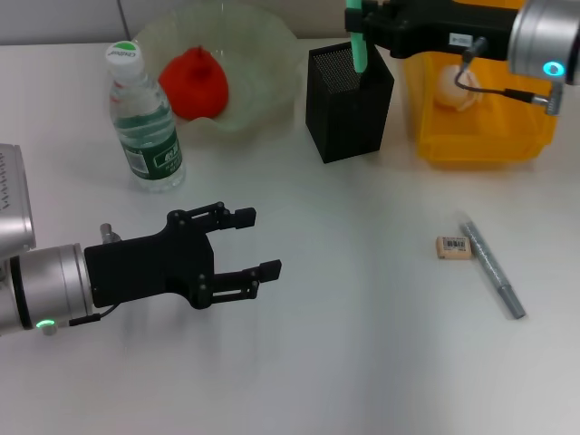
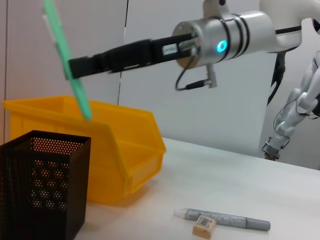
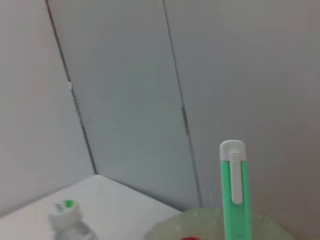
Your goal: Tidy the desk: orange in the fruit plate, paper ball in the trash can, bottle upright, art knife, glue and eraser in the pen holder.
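Note:
My right gripper (image 1: pixel 355 20) is shut on the green art knife (image 1: pixel 359 53), which hangs blade-down just above the mouth of the black mesh pen holder (image 1: pixel 349 109); in the left wrist view the art knife (image 2: pixel 70 70) has its tip slightly above the pen holder (image 2: pixel 42 185). The grey glue stick (image 1: pixel 491 267) and the tan eraser (image 1: pixel 454 247) lie side by side on the table at the right. The orange (image 1: pixel 193 83) rests in the fruit plate (image 1: pixel 263 54). The bottle (image 1: pixel 145 122) stands upright. A paper ball (image 1: pixel 456 88) lies inside the yellow trash can (image 1: pixel 480 145). My left gripper (image 1: pixel 261 243) hovers open at the lower left.
The trash can stands directly right of the pen holder, close to the right arm. The bottle is just behind the left gripper. White tabletop stretches between the left gripper and the eraser.

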